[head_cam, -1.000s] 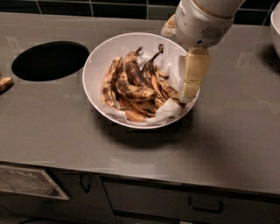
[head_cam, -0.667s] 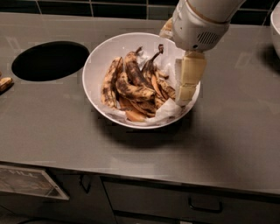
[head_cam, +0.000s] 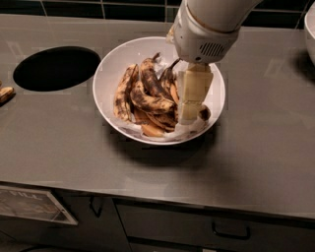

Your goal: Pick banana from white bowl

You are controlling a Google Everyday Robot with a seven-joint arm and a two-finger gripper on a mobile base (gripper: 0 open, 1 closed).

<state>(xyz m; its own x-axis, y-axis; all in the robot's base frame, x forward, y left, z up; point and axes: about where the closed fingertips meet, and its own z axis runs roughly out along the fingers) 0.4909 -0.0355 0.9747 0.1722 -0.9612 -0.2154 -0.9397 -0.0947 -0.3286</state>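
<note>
Banana (head_cam: 147,102) not picked yet: lies in bowl (head_cam: 109,74), centre frame, among peels. Gripper (head_cam: 189,114) above bowl, right side. It's wide open and holds nothing. Left: grasp, lift clear

A kitchen: grey countertop (head_cam: 266,147), dark tiles (head_cam: 133,11), drawers (head_cam: 216,229) below, gripper (head_cam: 189,112) over white bowl (head_cam: 106,74).

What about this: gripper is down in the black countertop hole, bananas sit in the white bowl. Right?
No. The camera view shows the gripper above the white bowl, not in the countertop hole. The bananas do sit in that bowl.
</note>
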